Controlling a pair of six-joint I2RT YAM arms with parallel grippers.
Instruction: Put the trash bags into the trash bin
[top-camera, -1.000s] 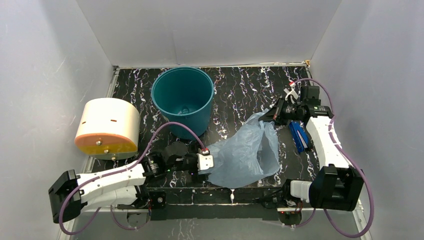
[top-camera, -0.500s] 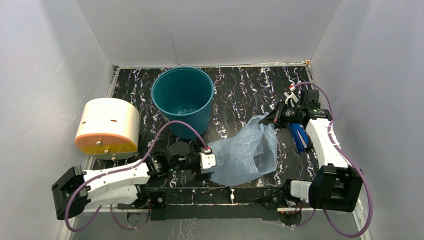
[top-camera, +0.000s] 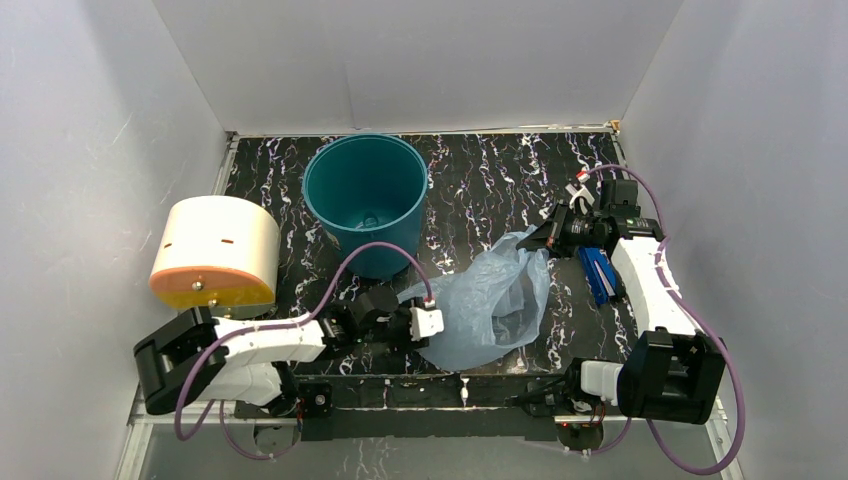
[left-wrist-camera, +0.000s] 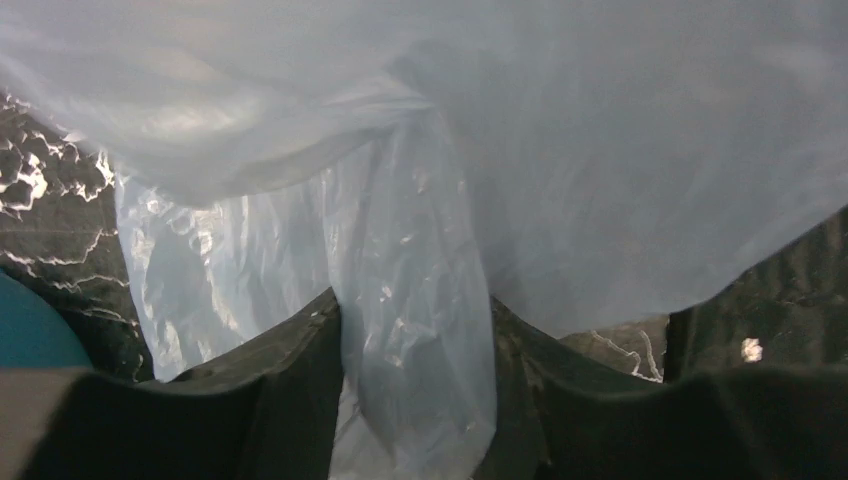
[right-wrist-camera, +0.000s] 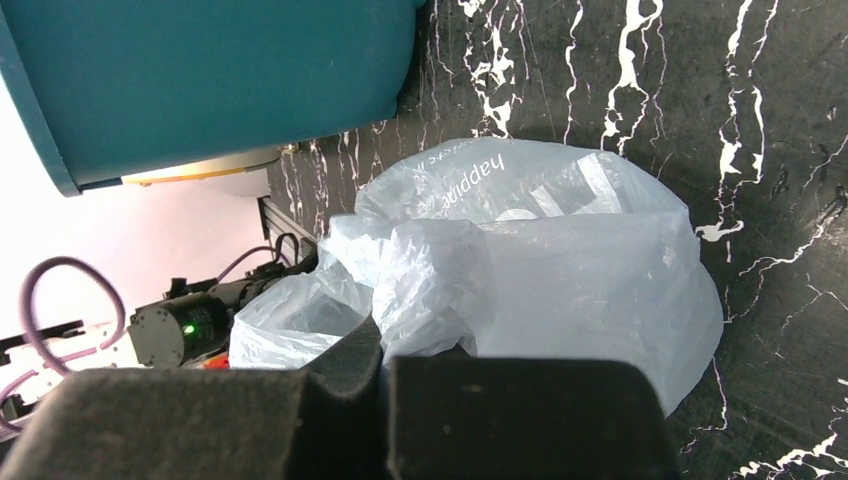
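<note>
The light-blue translucent trash bag (top-camera: 495, 300) lies crumpled on the black marbled table, right of centre. My left gripper (top-camera: 440, 322) is at its near left edge. In the left wrist view a fold of the bag (left-wrist-camera: 420, 250) fills the narrow gap of that gripper (left-wrist-camera: 412, 310), with both fingers still closing around it. My right gripper (top-camera: 540, 235) is shut on the bag's far right corner. In the right wrist view that gripper (right-wrist-camera: 385, 345) pinches bunched plastic of the bag (right-wrist-camera: 540, 270). The teal trash bin (top-camera: 368, 200) stands upright at the back left, also the bin (right-wrist-camera: 200, 80).
A cream cylinder with an orange end (top-camera: 213, 252) lies on its side at the left. A blue object (top-camera: 598, 272) rests beside the right arm. White walls enclose the table on three sides. The left arm's purple cable (top-camera: 370, 255) loops near the bin's base.
My left arm has come down at the bag and its jaws are closing from wide open around a fold. The bag has bunched up. The right gripper has barely moved.
</note>
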